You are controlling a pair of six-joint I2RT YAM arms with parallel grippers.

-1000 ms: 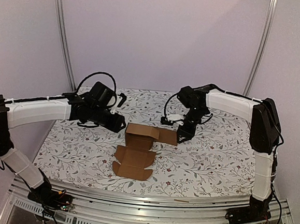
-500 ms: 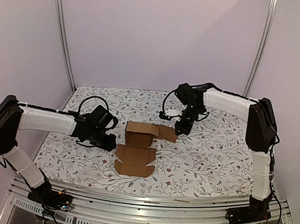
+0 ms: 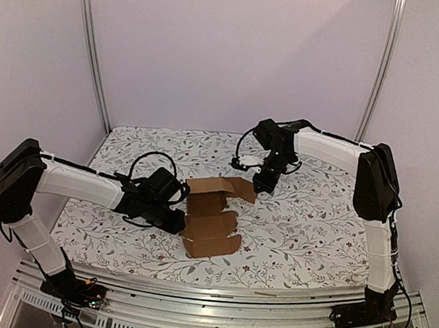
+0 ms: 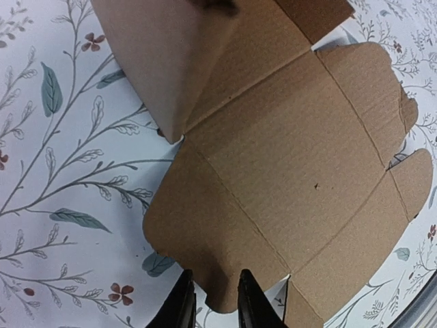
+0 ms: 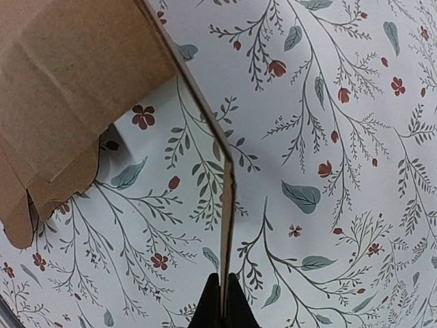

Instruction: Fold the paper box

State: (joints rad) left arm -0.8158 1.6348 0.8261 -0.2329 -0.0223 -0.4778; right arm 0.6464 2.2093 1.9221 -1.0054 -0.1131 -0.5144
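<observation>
Paper box partly folded; right gripper clamped on one flap edge; left gripper narrowly parted over another, grip unclear.

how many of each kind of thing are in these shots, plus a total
paper box: 1
grippers: 2, left gripper and right gripper
table: 1
total: 4

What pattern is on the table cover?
White table cover with grey-green twigs and small red flowers; clearest in the right wrist view.
</observation>
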